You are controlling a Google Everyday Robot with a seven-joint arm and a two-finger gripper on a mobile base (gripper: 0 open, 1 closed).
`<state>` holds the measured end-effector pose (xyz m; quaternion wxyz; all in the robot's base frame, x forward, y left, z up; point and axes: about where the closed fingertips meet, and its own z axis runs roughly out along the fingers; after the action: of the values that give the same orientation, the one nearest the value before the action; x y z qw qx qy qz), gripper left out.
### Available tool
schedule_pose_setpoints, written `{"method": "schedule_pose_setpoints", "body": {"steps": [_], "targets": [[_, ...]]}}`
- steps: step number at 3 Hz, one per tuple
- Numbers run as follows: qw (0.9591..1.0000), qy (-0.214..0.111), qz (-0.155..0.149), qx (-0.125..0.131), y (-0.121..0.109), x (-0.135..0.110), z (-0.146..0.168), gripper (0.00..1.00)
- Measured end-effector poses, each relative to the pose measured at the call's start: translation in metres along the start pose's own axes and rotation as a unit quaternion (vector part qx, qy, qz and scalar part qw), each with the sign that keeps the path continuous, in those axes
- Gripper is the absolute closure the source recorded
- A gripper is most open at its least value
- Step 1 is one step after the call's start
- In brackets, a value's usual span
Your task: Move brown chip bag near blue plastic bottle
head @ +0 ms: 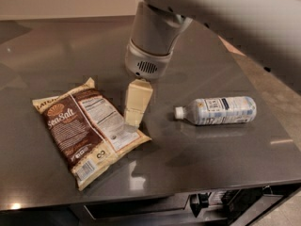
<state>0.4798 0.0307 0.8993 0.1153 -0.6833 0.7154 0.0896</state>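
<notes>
The brown chip bag [87, 128] lies flat on the left half of the dark tabletop [197, 164], and its lower corner is close to the front edge. The gripper [133, 121] hangs from the arm [155, 36] just at the right edge of the bag, near the middle of the tabletop. I cannot tell if it is open or closed. The blue plastic bottle [216, 110] lies on its side toward the right edge, with its cap pointing left, apart from the bag.
</notes>
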Motion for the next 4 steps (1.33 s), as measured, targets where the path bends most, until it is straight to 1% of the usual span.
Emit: {"method": "schedule_pose_setpoints", "body": {"steps": [1,2,3,4], "targets": [[0.9998,0.010,-0.007,-0.017,0.008,-0.017,0.024,0.00],[0.9995,0.020,-0.005,-0.026,0.010,-0.027,0.041,0.00],[0.9991,0.031,0.006,-0.027,0.010,-0.031,0.053,0.00],[0.9982,0.046,0.030,-0.023,0.011,-0.031,0.063,0.00]]}}
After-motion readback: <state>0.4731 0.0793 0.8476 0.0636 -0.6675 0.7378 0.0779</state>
